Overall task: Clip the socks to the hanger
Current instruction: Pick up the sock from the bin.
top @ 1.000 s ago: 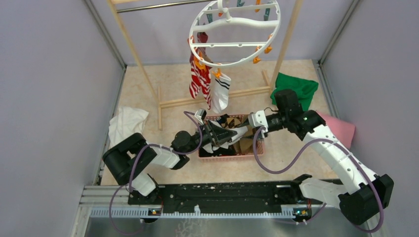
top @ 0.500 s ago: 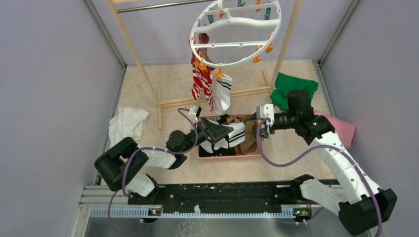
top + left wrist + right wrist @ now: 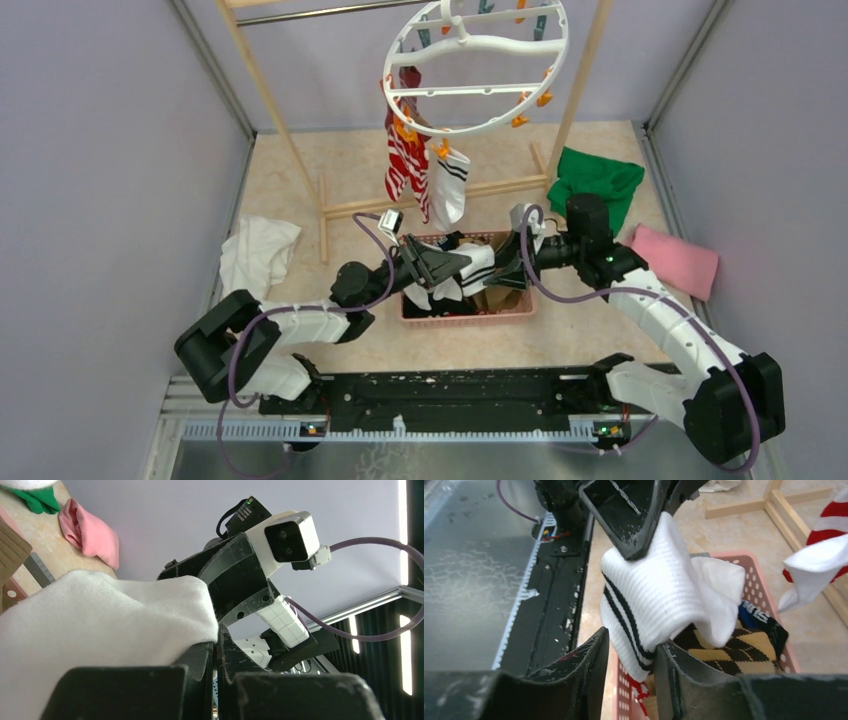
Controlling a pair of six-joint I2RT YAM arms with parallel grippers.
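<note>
While pressed tight on one fold of the white sock with black bands (image 3: 659, 600), just above the basket (image 3: 769, 587), the left gripper (image 3: 460, 263), with little cloth in the pinch; lower on the same sock, the right gripper (image 3: 631, 647), fingers apart with the cuff between them; cannot tell whether pinching it or merely around it.

Risks from here, as judged: closing on one layer only and so spreading nothing open; pulling before gripping surely, and dragging the cloth out of the left pinch, back down onto the brown argyle sock (image 3: 729, 652) inside the basket; raising both wrists, crowded together over the basket, and knocking one against the other.

Shown by the right wrist alone: fold, gap between its fingers; by the left wrist alone: white cloth bulging over its own shut fingers, the right wrist camera (image 3: 290, 535) close beyond; from above alone: the hanger (image 3: 470, 88), high and well beyond the basket, with a red-and-white striped sock (image 3: 405, 165) and a second white sock (image 3: 447, 185) already clipped, other pegs (image 3: 545, 100) bare.
</note>
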